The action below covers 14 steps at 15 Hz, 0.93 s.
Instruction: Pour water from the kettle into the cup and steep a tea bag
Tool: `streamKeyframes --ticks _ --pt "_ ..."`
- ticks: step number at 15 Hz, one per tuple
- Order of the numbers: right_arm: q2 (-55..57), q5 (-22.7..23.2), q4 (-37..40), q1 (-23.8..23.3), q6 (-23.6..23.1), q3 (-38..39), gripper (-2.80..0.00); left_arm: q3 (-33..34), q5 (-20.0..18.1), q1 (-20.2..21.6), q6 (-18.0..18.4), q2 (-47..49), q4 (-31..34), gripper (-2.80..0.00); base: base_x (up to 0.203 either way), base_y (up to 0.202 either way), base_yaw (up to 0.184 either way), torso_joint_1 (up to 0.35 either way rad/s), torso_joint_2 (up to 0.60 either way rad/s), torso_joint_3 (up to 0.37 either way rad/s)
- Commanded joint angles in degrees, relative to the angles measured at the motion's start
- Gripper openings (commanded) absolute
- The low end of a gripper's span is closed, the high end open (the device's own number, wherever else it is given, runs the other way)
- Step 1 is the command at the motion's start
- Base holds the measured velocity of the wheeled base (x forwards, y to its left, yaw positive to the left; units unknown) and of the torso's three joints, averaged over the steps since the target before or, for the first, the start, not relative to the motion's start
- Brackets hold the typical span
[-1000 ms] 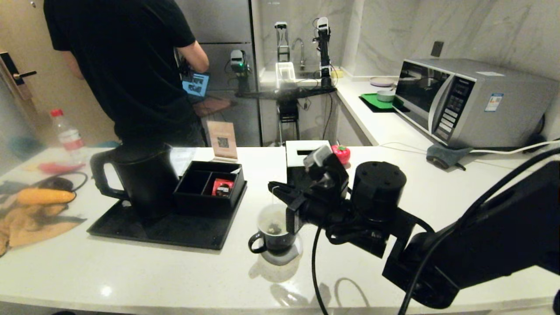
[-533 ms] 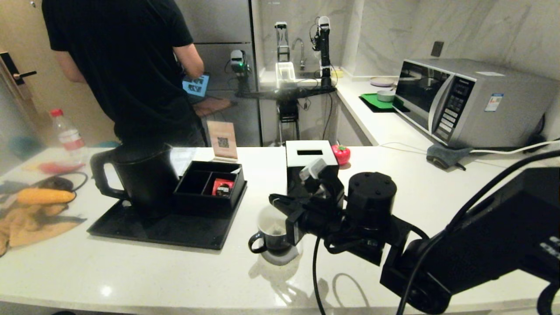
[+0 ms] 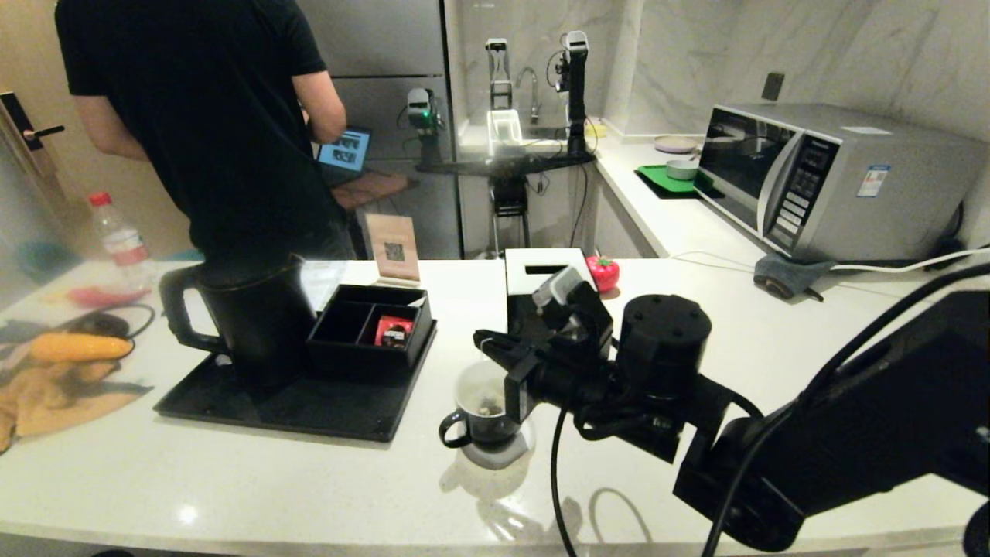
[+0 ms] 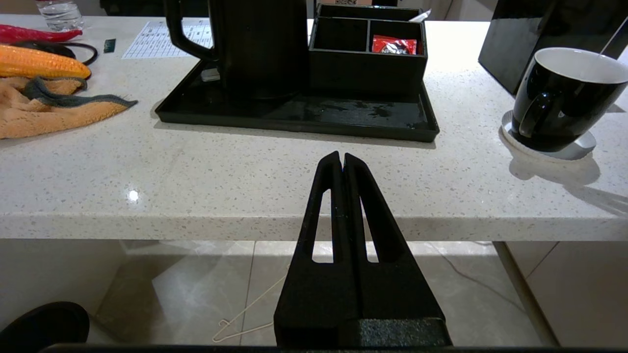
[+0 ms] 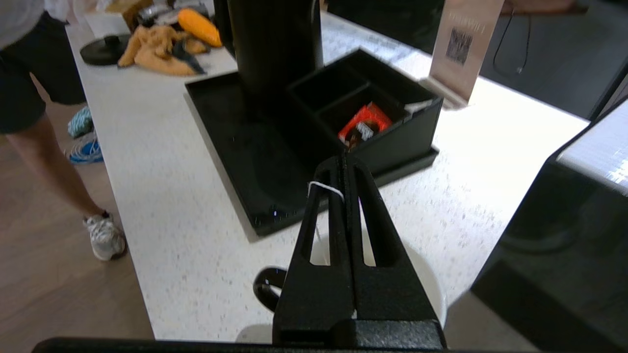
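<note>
**Dunking the tea bag, up and down over the cup**

Between the earlier pictures and now, my right arm dipped and came back up a little over the cup, and the man in the black shirt behind the counter shifted left; nothing on the counter itself has moved.

Biggest first: the counter carries everything, and I read its layout as a tea station. On the black tray stands the kettle, set back on its spot with the handle turned toward my left, so I judge the pouring to be finished. Beside it on the same tray sits the black box with a red packet in one compartment. A black tissue box stands behind my wrist.

My right gripper hangs just above the cup, jaws pressed together on the string, which crosses one finger as a white line. Holding the string rather than the bag keeps my fingers dry and lets the bag swing freely. The cup rests on a pale coaster, handle toward my left. The tea bag shows as a small dark clump down inside the cup; I cannot make out the water level.

My left gripper is parked out past the counter's front edge, fingers closed on nothing, out of the way.
</note>
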Motion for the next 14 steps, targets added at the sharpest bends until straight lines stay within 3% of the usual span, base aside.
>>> streamKeyframes --ticks 1,6,14 --pt "-2.61 0.09 -0.42 0.03 -0.01 -1.15 -2.8 0.01 0.0 0.02 -0.03 -0.07 0.02 -2.8 0.0 0.0 0.0 0.0 0.0 0.0" --pt "-4.28 0.09 2.76 0.03 -0.01 -6.77 -2.8 0.01 0.0 0.02 -0.03 -0.07 0.02 -2.8 0.0 0.0 0.0 0.0 0.0 0.0" --pt "-2.55 0.09 2.13 0.29 -1.29 -4.81 -2.8 0.01 0.0 0.02 -0.03 -0.07 0.02 -2.8 0.0 0.0 0.0 0.0 0.0 0.0"
